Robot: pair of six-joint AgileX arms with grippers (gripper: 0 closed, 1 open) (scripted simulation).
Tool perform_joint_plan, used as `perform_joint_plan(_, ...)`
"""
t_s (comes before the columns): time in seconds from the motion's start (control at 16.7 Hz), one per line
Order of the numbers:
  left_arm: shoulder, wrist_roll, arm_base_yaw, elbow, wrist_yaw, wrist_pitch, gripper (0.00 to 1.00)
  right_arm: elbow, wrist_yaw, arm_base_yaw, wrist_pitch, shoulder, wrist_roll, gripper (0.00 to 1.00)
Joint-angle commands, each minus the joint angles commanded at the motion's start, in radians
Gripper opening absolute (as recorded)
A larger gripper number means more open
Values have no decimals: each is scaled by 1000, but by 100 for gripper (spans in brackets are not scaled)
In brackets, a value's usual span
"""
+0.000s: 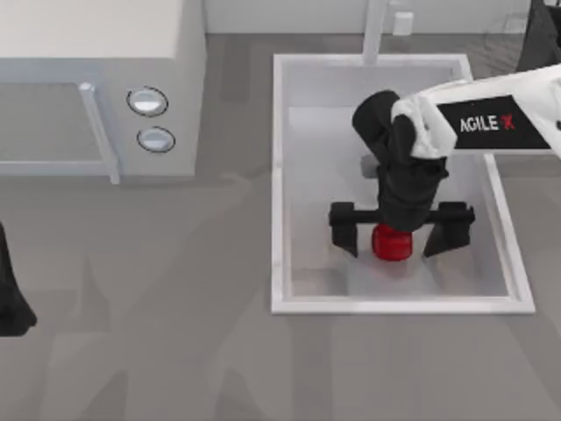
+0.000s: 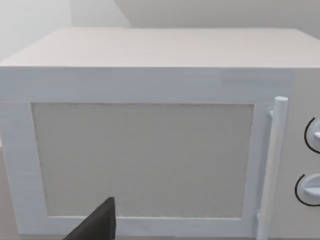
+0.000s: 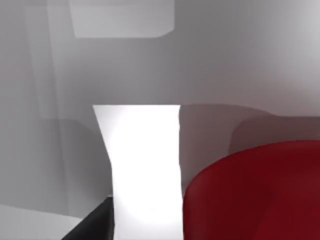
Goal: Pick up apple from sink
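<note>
At the far left edge of the top view the left arm (image 1: 12, 298) sits parked over the grey desk (image 1: 158, 333), a dark shape well apart from everything else; whether its tool is apart or together I cannot tell. A dark sliver of that tool (image 2: 95, 225) shows in the left wrist view, in front of the microwave.

The white microwave (image 1: 96, 53) stands at the upper left of the desk. Its door has a vertical bar handle (image 1: 101, 132), and just right of the handle are two round knobs (image 1: 147, 102), one above the other. In the left wrist view the door window (image 2: 142, 160) faces the camera, with the handle and the edges of both knobs beside it.

Right of the microwave lies the sink (image 1: 280, 175) — a white rectangular basin with a raised rim and a pale floor. The faucet (image 1: 375, 31) rises at its far rim.

The right arm (image 1: 491, 118), white with a lettered black band, reaches in from the right edge and bends down into the basin. Its right tool (image 1: 399, 235) hangs low over the near half of the sink floor, fingers (image 1: 344, 230) spread wide apart. The apple (image 1: 392, 243) — small, glossy, red — rests on the sink floor between those fingers, touching neither. In the right wrist view the apple (image 3: 255, 192) looms close against the pale basin wall.
</note>
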Motion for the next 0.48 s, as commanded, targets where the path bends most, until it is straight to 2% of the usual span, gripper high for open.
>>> perform_joint_plan(0.48,0,0,0,0,0,0,100,0,0,0,0,0,0,17)
